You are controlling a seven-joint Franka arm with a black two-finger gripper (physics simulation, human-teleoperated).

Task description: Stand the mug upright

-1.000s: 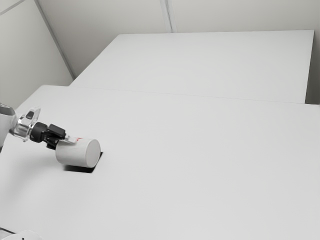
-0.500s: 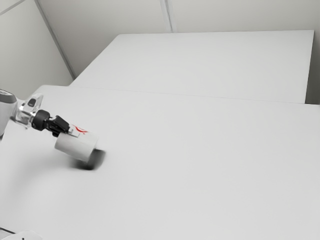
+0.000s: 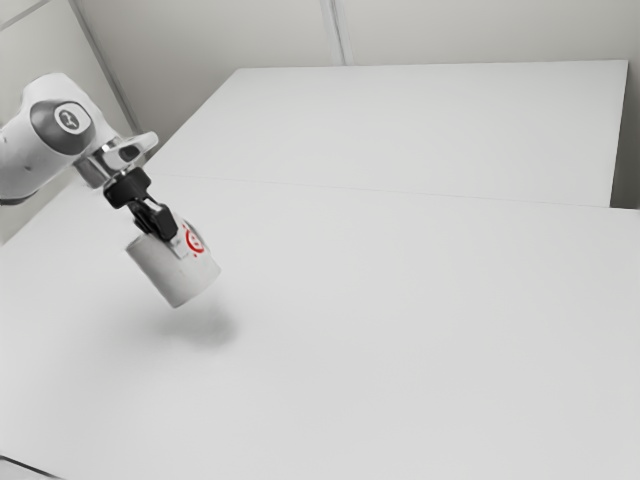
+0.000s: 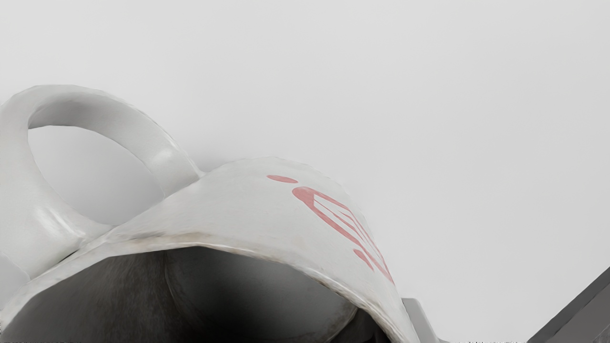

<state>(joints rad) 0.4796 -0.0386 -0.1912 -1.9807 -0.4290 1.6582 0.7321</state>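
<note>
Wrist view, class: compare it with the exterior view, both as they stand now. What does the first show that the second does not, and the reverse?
Wrist view: the hollow inside and brown-stained rim of the mug.
Exterior view: the white arm and the room wall.
Both: the mug's outer side, its red print, and jaws closed on its wall.
</note>
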